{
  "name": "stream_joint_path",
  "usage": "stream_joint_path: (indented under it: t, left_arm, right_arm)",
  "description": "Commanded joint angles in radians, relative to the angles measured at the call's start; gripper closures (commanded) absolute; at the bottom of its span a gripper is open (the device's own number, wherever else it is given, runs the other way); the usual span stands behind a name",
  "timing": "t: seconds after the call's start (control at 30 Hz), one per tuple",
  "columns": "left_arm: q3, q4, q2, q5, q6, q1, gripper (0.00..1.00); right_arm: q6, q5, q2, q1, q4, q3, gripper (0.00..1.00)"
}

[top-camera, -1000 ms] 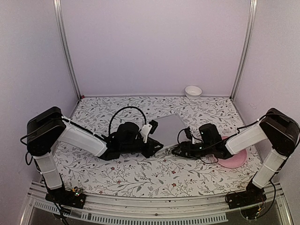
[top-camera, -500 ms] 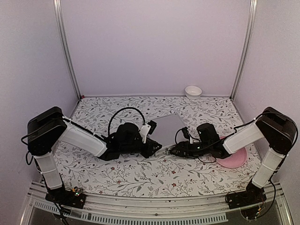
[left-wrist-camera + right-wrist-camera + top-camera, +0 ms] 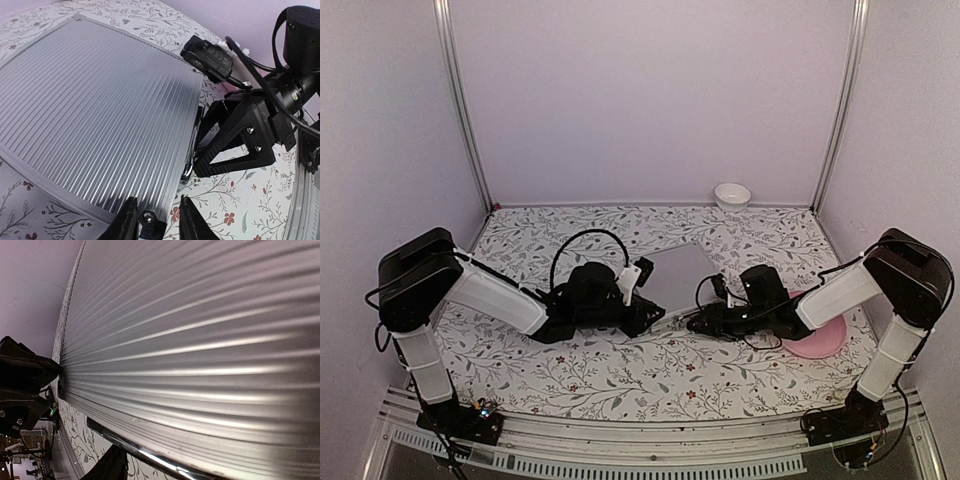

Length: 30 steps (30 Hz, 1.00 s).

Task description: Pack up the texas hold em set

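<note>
Two robot arms meet at the near edge of the silver case (image 3: 678,272), which lies shut and flat on the flowered table (image 3: 620,375), just right of centre in the overhead view. Its ribbed lid faces up and takes up the left half of the left wrist view.

The left gripper (image 3: 158,207) sits at the case's near left corner, low in the centre of the overhead frame. Its fingers (image 3: 131,220) are drawn close together. A small dark part shows between them at the bottom edge of the left wrist view, and it cannot be told whether that part belongs to the case.

The right gripper (image 3: 693,322) comes in from the right and is level with the case's front edge. In the left wrist view its black triangular fingers (image 3: 235,155) stand apart, their tips at the chrome handle (image 3: 150,456), but it cannot be told whether they touch it. The right wrist view is almost all ribbed lid, with the handle a bright bar along the bottom.

A pink plate (image 3: 820,342) lies at centre right, partly under the right arm. A white bowl (image 3: 732,194) stands at the back wall, well apart from the case.
</note>
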Motion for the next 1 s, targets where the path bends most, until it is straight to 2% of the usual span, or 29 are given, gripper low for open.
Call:
stream_joint_path:
  t: [0.0,0.37,0.43,0.5,0.53,0.83,0.97]
  left_arm:
    - [-0.024,0.009,0.006,-0.005,-0.011,0.009,0.71]
    - [-0.039,0.02,-0.004,-0.006,-0.015,0.011,0.71]
    - [-0.041,0.02,-0.005,-0.005,-0.014,0.01,0.71]
    - [-0.041,0.02,-0.005,-0.005,-0.015,0.01,0.71]
    - [-0.041,0.022,-0.005,-0.004,-0.015,0.011,0.71]
    - [-0.039,0.029,0.01,-0.001,-0.015,0.011,0.71]
    - [-0.039,0.029,0.009,0.0,-0.013,0.01,0.71]
  right_arm:
    - [0.053,-0.013,-0.022,0.006,-0.008,-0.022,0.52]
    - [0.141,-0.046,-0.035,0.005,0.011,-0.027,0.73]
    - [0.154,-0.047,-0.041,0.004,0.011,-0.026,0.8]
    - [0.172,-0.056,-0.042,0.002,0.009,-0.021,0.9]
    - [0.181,-0.066,-0.042,0.001,0.012,-0.019,0.92]
    - [0.212,-0.078,-0.058,-0.001,0.023,-0.005,0.91]
    - [0.235,-0.101,-0.034,-0.001,0.063,-0.003,0.84]
